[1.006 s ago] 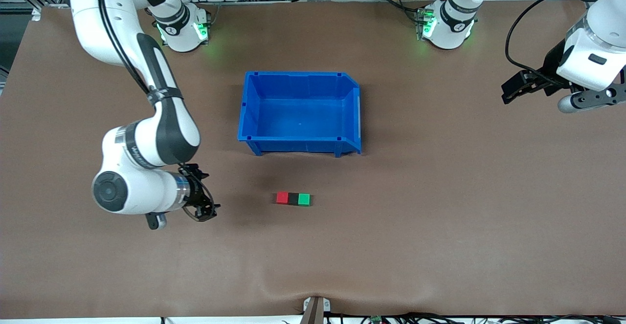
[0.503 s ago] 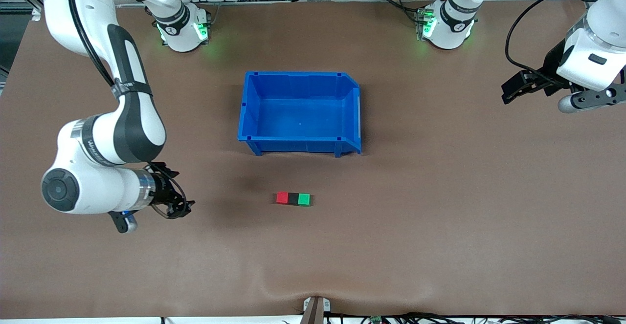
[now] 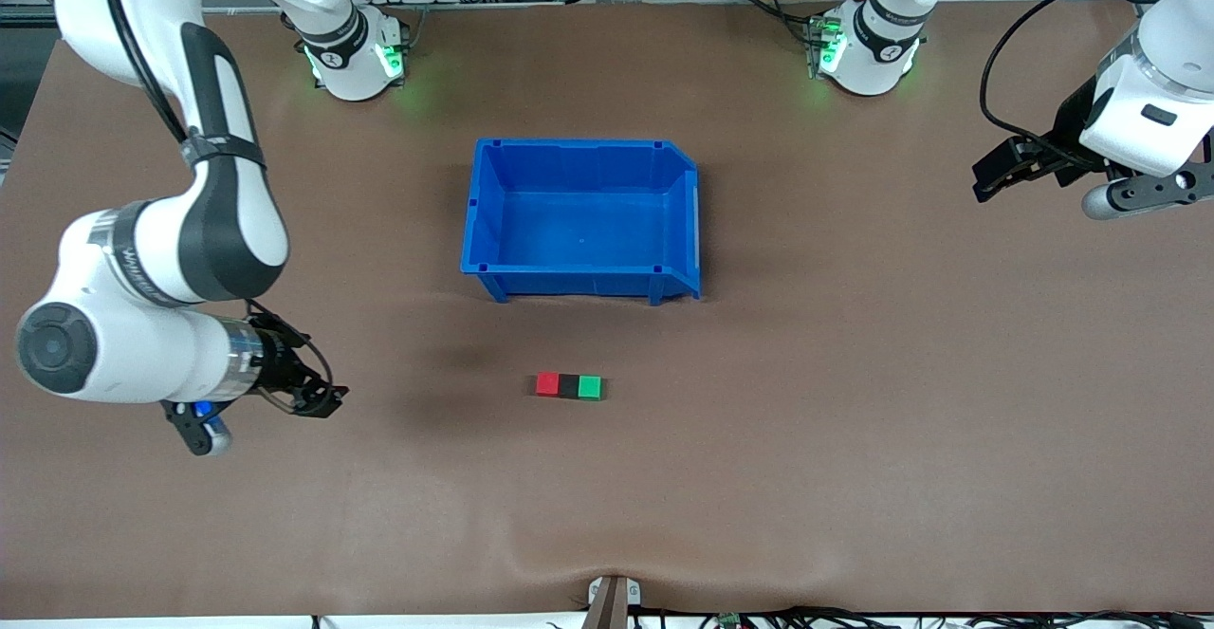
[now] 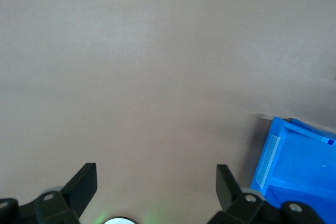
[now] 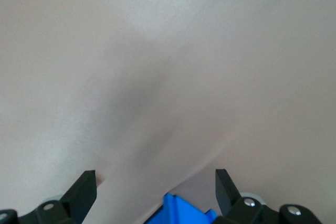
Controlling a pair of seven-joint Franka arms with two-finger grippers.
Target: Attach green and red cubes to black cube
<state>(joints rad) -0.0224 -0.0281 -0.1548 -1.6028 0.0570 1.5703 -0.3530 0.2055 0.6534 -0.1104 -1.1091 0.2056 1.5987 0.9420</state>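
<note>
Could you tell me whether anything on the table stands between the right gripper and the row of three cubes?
Nothing visible does. The right gripper is over bare table toward the right arm's end; the red cube, black cube and green cube lie joined, untouched.

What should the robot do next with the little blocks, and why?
Probably nothing more than parking the right gripper, open and empty over bare table. The red cube, black cube and green cube already sit joined in a row. The left gripper waits, open.
</note>
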